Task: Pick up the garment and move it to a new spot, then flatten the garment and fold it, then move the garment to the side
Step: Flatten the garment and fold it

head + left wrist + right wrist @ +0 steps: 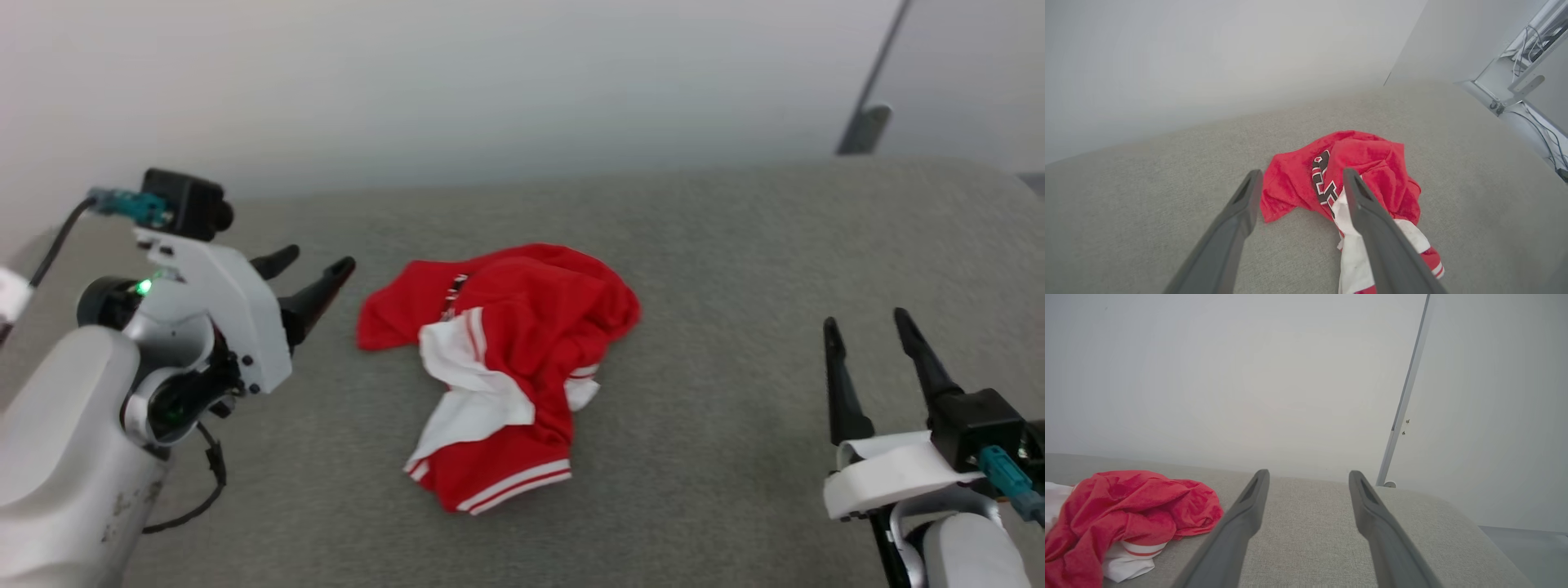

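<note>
Head view, reading left to right. Left gripper is hovering over the grey padded surface, its 2 fingers standing apart with nothing between them, tips aiming rightward at the garment. Garment is lying crumpled at centre, just right of those tips, long axis running far-to-near: red body far, white sleeve and striped hem near. Right gripper is sitting well apart at lower right, its 2 fingers likewise spread and empty, pointing past the heap. Judgement: left arm is standing nearer, so pickup is favouring a short rightward reach onto the red edge.
</note>
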